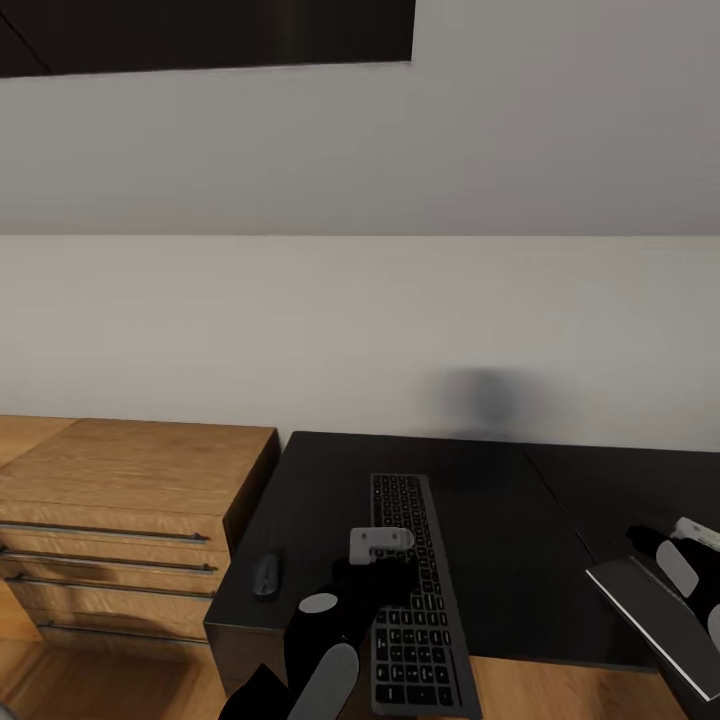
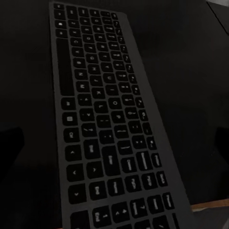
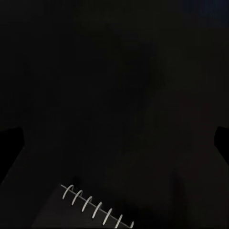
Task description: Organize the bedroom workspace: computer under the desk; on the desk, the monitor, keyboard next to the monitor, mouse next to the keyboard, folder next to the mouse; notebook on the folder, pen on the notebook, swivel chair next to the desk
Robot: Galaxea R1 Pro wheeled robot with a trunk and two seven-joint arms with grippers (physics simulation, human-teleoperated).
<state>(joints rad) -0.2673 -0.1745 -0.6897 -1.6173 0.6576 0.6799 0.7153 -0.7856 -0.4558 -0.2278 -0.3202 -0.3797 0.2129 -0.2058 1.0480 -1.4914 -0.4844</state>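
The long dark-grey keyboard (image 1: pixel 408 600) (image 2: pixel 102 124) lies lengthwise on the black desk (image 1: pixel 500 520), its near end sticking out past the front edge. My left gripper (image 1: pixel 385 570) (image 2: pixel 114 143) hovers open just above the keyboard's middle, one finger on each side. The small black mouse (image 1: pixel 266 575) rests near the desk's left front corner. At the right, a grey spiral-bound notebook (image 1: pixel 648 603) (image 3: pixel 95 207) lies at an angle by the front edge. My right gripper (image 1: pixel 668 558) (image 3: pixel 114 138) is open over the dark desk top just beyond it.
A light-wood chest (image 1: pixel 120 500) with long bar handles stands against the desk's left side. A plain white wall (image 1: pixel 360 320) rises behind the desk. Wood floor (image 1: pixel 100 680) shows in front.
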